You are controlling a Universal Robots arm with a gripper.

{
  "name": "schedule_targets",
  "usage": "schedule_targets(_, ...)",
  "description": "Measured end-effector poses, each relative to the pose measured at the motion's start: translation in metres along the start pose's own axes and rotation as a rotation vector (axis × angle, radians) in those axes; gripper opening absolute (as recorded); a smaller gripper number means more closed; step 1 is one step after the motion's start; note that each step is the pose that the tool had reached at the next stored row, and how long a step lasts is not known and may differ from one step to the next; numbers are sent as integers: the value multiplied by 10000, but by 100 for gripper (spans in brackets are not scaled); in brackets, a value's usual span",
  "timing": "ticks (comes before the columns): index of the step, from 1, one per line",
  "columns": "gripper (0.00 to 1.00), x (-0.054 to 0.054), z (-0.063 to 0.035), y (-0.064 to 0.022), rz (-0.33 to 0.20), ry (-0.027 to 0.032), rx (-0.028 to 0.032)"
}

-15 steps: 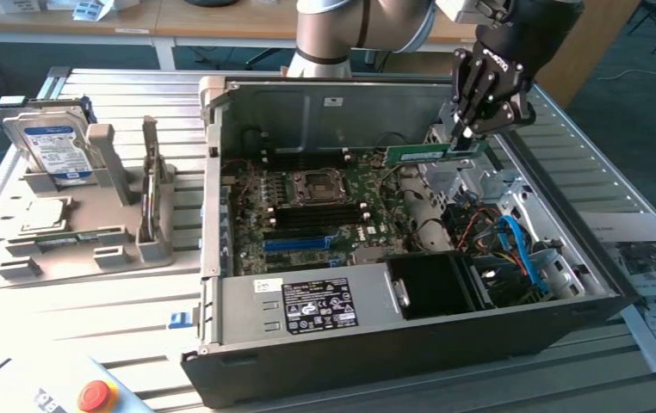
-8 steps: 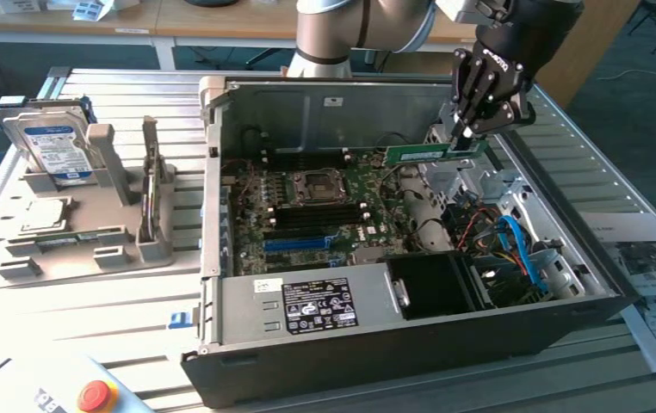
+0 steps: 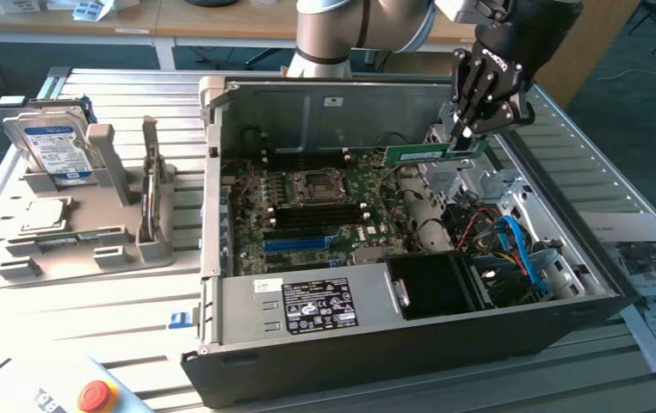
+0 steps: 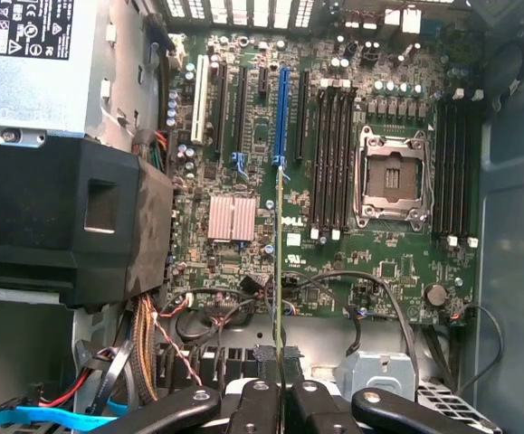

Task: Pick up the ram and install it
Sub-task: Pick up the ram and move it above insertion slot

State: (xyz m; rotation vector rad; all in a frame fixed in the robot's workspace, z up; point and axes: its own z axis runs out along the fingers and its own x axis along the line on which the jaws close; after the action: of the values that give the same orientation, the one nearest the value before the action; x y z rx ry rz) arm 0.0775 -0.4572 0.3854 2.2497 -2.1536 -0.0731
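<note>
On the slatted table point(image 3: 121, 90) your case point(image 3: 340, 361) stands open, and your claw point(image 3: 464, 138), clamped on the ram point(image 3: 420, 153), hovers at two o'clock of the board point(image 3: 362, 194): picked up, not yet slotted.

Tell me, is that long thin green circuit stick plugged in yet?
Not yet: the green stick hangs clamped in the black gripper, above the green motherboard.

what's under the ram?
Held by the gripper, the ram hangs over the motherboard inside the open case; the black memory slots are empty. The board strip beneath its edge is hidden.
</note>
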Motion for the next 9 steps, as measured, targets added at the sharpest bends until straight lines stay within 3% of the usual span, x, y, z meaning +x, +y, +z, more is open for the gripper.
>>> schedule_targets(9, 12, -23, 12, 161, -2, 0, 0)
